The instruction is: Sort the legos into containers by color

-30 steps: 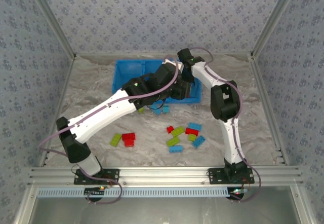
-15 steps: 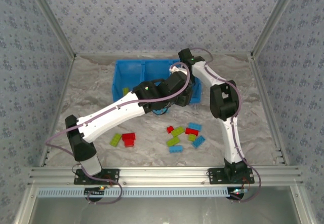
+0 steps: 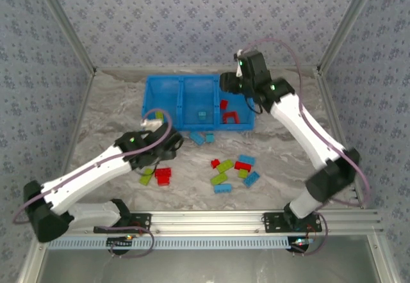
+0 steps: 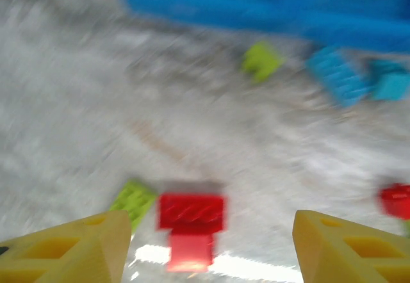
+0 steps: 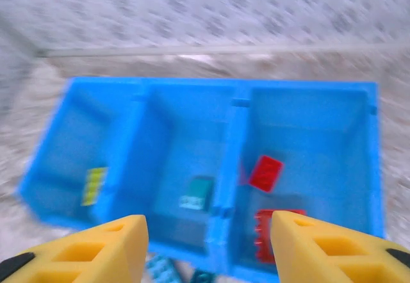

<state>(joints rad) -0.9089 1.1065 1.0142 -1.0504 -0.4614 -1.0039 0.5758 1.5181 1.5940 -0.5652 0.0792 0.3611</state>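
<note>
Legos (image 3: 224,166) lie loose on the counter (image 3: 102,116) at 6 o'clock from the bin (image 3: 163,94); a few sit inside. Left fingers (image 4: 70,251) and right fingers (image 5: 90,248) both stand apart, holding nothing.

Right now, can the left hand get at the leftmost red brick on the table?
Probably yes: the open left hand hovers over the red brick with nothing between, though a green brick sits close beside it.

I saw the blue bin (image 5: 192,86) holding one yellow-green brick (image 5: 95,185) at left, one light blue brick (image 5: 195,193) in the middle, two red bricks (image 5: 265,172) at right. Other legos (image 3: 224,166) lay loose on the desk (image 3: 115,116) nearby.
</note>
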